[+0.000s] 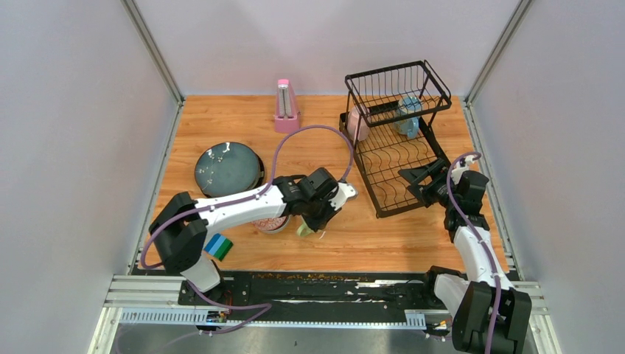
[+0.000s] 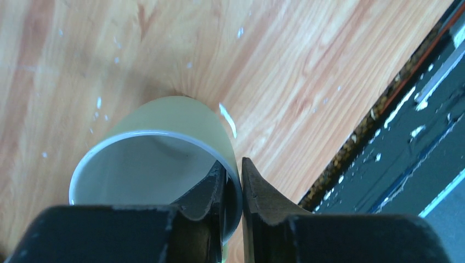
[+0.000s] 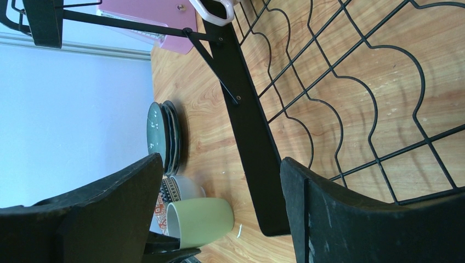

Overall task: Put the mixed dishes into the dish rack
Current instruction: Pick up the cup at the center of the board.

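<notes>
My left gripper (image 1: 315,220) is shut on the rim of the pale green mug (image 1: 304,230), one finger inside and one outside (image 2: 233,171). The mug (image 2: 164,148) stands upright at the table; I cannot tell if it is lifted. It also shows in the right wrist view (image 3: 203,222). A red-patterned bowl (image 1: 271,224) sits just left of it. Three stacked blue-grey plates (image 1: 227,168) lie further left. The black dish rack (image 1: 402,158) holds a pink-white mug (image 1: 358,124) and a blue dish (image 1: 407,114). My right gripper (image 1: 419,183) is open and empty over the rack's near end (image 3: 247,120).
A pink metronome (image 1: 285,107) stands at the back centre. A blue-green striped block (image 1: 217,247) lies by the left arm's base. Grey walls close in the left, right and back sides. The black rail runs along the table's near edge (image 2: 406,137).
</notes>
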Controlling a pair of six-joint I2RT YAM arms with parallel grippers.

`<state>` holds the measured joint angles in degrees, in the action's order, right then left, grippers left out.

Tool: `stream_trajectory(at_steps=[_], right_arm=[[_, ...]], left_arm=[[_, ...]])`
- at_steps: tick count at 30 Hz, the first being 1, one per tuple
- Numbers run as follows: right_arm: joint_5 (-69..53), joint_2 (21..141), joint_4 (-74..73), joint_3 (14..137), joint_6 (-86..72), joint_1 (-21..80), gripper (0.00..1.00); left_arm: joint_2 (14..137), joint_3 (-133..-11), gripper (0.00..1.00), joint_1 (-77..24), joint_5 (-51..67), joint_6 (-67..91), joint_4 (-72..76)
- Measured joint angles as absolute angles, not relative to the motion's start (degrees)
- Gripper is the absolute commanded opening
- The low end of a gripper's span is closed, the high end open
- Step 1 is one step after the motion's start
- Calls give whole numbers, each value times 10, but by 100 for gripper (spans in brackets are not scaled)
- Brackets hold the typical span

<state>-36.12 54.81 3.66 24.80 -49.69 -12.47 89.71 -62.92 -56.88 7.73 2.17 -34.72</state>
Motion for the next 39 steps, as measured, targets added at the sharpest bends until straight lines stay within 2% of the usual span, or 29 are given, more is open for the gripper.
stream_trajectory(at_steps=[2, 7, 11, 18, 20, 25, 29, 39], right_arm=[[-363, 552, 36, 248, -497, -125, 79], [-368, 553, 32, 248, -499, -125, 79], [-370, 553, 32, 248, -499, -125, 79], [-370, 555, 32, 248, -499, -125, 79], [-370, 559, 32, 248, -499, -125, 79], [-370, 566, 30, 248, -499, -125, 79], [-370, 566, 28, 248, -499, -125, 79], [-371, 566, 28, 248, -499, -125, 80]], left_arm=[[922, -653, 23, -569, 79, 19, -338], [954, -676, 39, -569, 77, 11, -320], [959, -676, 40, -569, 73, 9, -319], [959, -676, 30, -569, 71, 9, -319], [959, -676, 20, -569, 71, 9, -319], [958, -676, 13, -569, 68, 7, -319], [958, -677, 0, -569, 68, 7, -319], [941, -673, 0, -569, 62, 7, -314]])
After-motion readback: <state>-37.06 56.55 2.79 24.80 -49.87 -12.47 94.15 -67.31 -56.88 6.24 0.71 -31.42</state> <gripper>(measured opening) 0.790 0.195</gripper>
